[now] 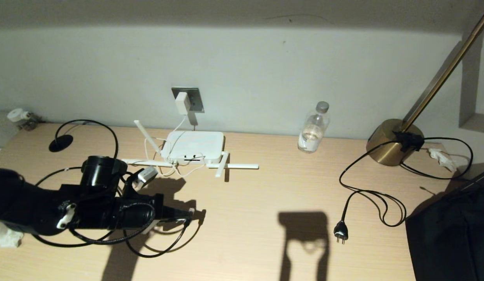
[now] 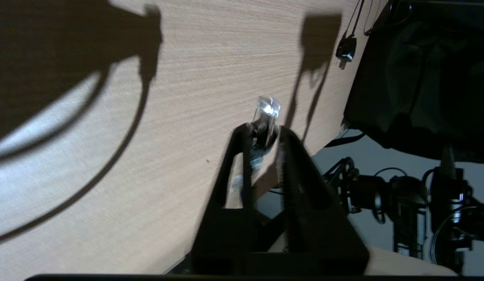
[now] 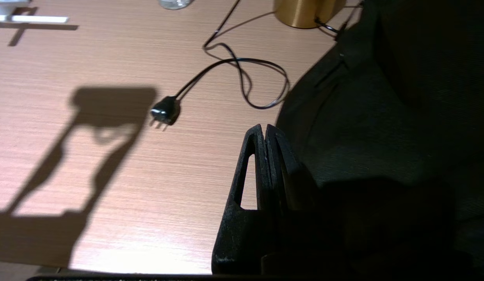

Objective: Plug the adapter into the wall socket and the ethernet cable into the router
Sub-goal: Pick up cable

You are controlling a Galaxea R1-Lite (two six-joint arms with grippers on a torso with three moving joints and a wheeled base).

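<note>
The adapter (image 1: 182, 103) is seated in the wall socket (image 1: 188, 100), its thin white cord dropping to the router (image 1: 193, 146), which lies flat on the wooden desk (image 1: 265, 195) directly below the socket with its stick antennas spread along the near edge. The left gripper (image 2: 264, 134) is low over the desk, in front of and to the left of the router, pointing toward the robot's right. Its fingers (image 2: 237, 156) are drawn nearly together and pinch the ethernet cable (image 1: 109, 134) at its end, with the clear connector (image 2: 267, 106) protruding just past the tips. That connector is well apart from the router's ports. The remainder of the black cable loops behind and beneath the left arm, and its black oval disc (image 1: 61, 143) rests on the desk near the rear left. The right gripper (image 3: 265, 134) hangs by the desk's right front edge beside a dark fabric mass (image 3: 382, 117), fingers pressed fully together and holding nothing. A black two-pin plug (image 1: 340, 232) on a black cord lies loose on the desk, leading to a brass lamp base (image 1: 390, 144). A clear plastic bottle (image 1: 314, 128) stands near the wall.
</note>
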